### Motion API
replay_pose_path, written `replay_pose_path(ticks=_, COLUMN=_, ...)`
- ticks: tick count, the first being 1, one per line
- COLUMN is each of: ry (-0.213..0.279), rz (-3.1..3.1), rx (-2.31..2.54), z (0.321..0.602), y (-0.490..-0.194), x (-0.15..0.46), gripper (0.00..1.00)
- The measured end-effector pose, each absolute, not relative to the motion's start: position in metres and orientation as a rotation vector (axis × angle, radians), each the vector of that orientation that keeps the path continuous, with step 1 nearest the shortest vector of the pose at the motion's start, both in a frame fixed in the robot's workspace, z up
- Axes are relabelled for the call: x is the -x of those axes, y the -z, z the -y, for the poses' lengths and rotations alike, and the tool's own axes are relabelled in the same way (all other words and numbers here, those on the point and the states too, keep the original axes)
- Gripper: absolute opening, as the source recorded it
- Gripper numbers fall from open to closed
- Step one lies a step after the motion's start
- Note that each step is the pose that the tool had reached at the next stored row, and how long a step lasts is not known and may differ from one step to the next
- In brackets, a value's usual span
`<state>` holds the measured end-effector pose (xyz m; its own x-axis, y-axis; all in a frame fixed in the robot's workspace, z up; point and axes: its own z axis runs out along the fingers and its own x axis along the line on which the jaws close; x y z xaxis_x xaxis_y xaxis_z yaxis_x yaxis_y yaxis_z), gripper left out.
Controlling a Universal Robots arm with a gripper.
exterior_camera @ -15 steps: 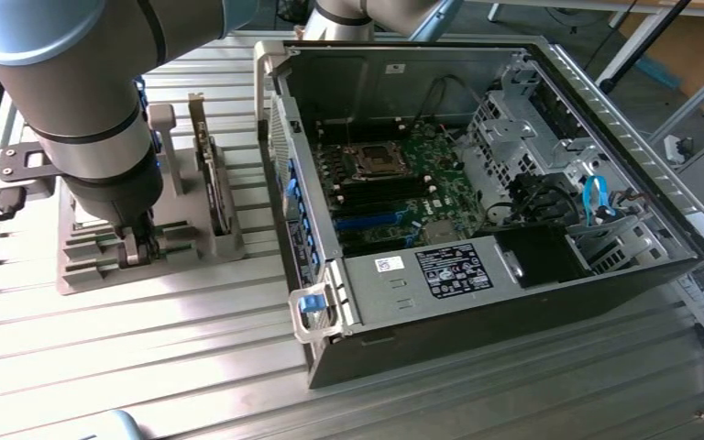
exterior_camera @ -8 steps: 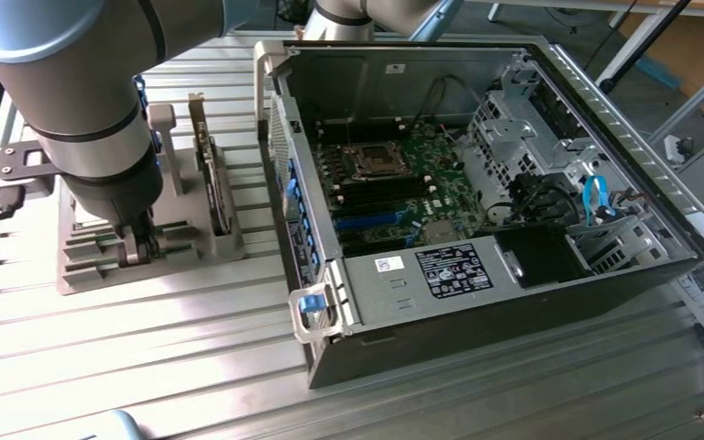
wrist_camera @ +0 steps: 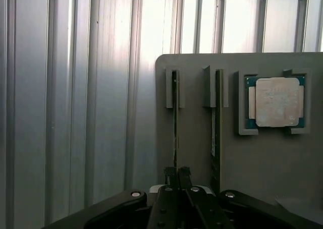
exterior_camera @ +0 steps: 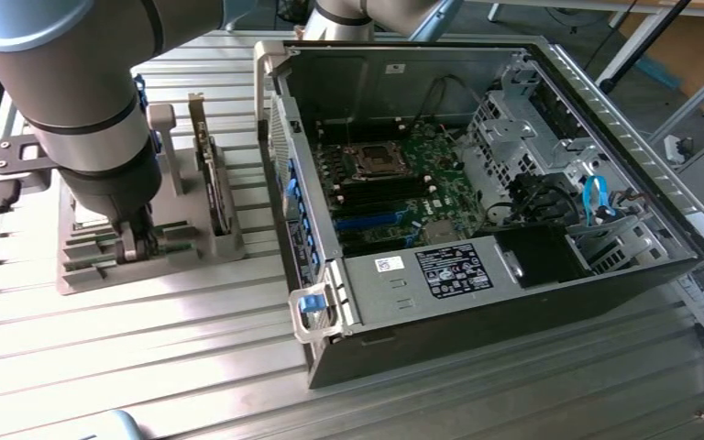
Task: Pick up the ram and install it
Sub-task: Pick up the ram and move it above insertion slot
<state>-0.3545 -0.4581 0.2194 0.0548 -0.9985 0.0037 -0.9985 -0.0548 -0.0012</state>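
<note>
The pick-up step looks in hand: the gripper (wrist_camera: 177,174) has its jaws pinched almost shut on the thin ram (wrist_camera: 175,123) standing in the gray holder (wrist_camera: 194,138) on the surface (wrist_camera: 75,113), and getting it out likely needs a straight pull.

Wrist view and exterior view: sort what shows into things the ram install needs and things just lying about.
For the job:
the ram, edge-on in a slot of the gray holder
the end effector, shut on it
the open computer case
its motherboard

Lying about:
the processor chip in the holder
the expansion card standing upright
the blue cable inside the case
</note>
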Motion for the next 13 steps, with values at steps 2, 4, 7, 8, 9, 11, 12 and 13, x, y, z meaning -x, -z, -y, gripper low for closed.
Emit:
replay_pose_path(ticks=2, ry=-0.006, rz=2.158, rx=-2.28, z=0.458, y=-0.222, x=0.354, gripper=0.12)
replay_pose_path(ticks=4, ry=-0.005, rz=2.159, rx=-2.28, z=0.458, y=-0.225, x=0.354, gripper=0.12)
replay_pose_path(ticks=7, ry=-0.005, rz=2.159, rx=-2.281, z=0.458, y=-0.229, x=0.354, gripper=0.12)
replay_pose_path(ticks=8, ry=-0.005, rz=2.159, rx=-2.28, z=0.458, y=-0.23, x=0.354, gripper=0.12)
replay_pose_path(ticks=9, ry=-0.005, rz=2.159, rx=-2.28, z=0.458, y=-0.231, x=0.354, gripper=0.12)
replay_pose_path(ticks=11, ry=-0.005, rz=2.159, rx=-2.281, z=0.458, y=-0.232, x=0.354, gripper=0.12)
replay_pose_path(ticks=12, ry=-0.005, rz=2.159, rx=-2.281, z=0.458, y=-0.233, x=0.354, gripper=0.12)
replay_pose_path(ticks=13, ry=-0.005, rz=2.159, rx=-2.281, z=0.458, y=-0.233, x=0.354, gripper=0.12)
